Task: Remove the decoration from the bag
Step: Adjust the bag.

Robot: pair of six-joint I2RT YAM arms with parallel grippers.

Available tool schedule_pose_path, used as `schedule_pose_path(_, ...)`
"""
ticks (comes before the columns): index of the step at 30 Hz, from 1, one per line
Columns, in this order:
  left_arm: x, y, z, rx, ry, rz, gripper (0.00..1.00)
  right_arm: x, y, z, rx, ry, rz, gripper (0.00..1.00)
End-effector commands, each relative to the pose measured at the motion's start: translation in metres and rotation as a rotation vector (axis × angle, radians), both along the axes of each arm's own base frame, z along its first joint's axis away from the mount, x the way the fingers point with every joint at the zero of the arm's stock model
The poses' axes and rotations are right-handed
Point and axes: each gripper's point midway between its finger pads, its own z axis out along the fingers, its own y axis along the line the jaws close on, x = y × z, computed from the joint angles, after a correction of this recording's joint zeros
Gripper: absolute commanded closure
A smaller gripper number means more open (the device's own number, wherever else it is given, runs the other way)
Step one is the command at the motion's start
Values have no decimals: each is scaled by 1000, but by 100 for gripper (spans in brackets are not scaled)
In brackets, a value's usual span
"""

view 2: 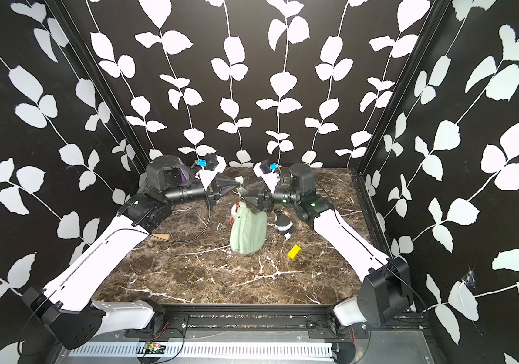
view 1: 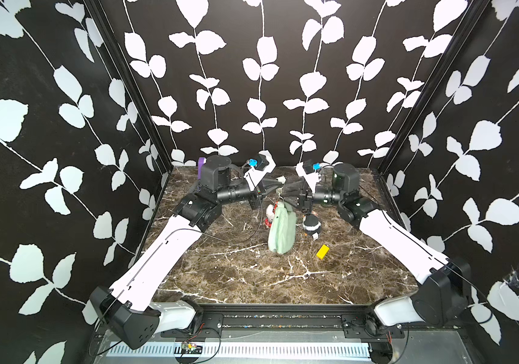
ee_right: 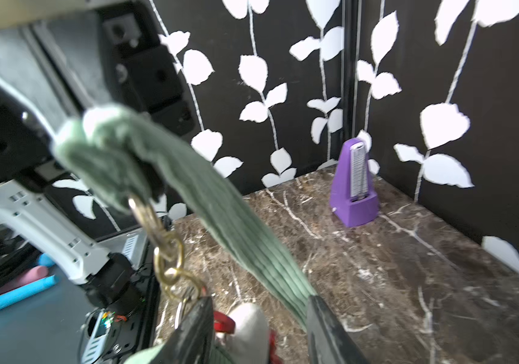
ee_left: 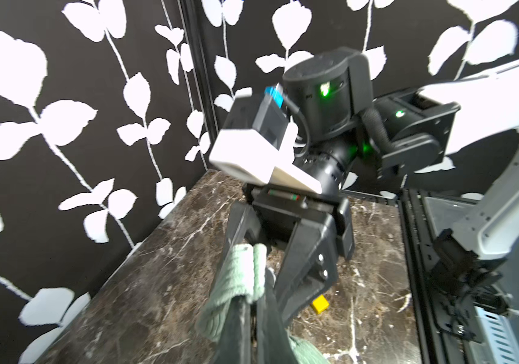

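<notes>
The sage-green bag [view 1: 281,230] hangs over the marble table, held up by its strap [ee_left: 240,277]. My left gripper [ee_left: 253,327] is shut on that strap and shows in both top views [view 2: 237,186]. A gold clasp chain [ee_right: 163,249] hangs from the strap end down to the decoration [ee_right: 247,321], a small white plush with red trim beside the bag [view 1: 270,216]. My right gripper [ee_right: 261,318] faces the left one at the top of the bag [view 1: 287,193]. Its jaws stand apart with the plush beyond and below them, and the strap [ee_right: 220,201] runs past one finger.
A black, white and orange plush [view 1: 311,225] lies on the table to the right of the bag. A yellow block [view 1: 322,251] sits nearer the front. A purple metronome [ee_right: 354,186] stands in the back left corner. A wooden piece [view 2: 162,236] lies under the left arm.
</notes>
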Motion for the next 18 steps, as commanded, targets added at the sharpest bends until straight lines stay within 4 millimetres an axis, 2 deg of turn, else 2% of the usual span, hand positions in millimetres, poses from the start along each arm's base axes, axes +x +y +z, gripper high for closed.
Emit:
schedule_pose_path(1,-11,-2,28,-71,-32,-55,100,-24,-2,21,56,-98,72,51)
schedule_pose_path(9,-15,-2,31,-84,-21,-69,100,-30,-16,14,23,-154,-13,49)
schedule_pose_path(18,-19,-1,37,-102,-26,-79,100,-30,-13,21,41,-172,4,44)
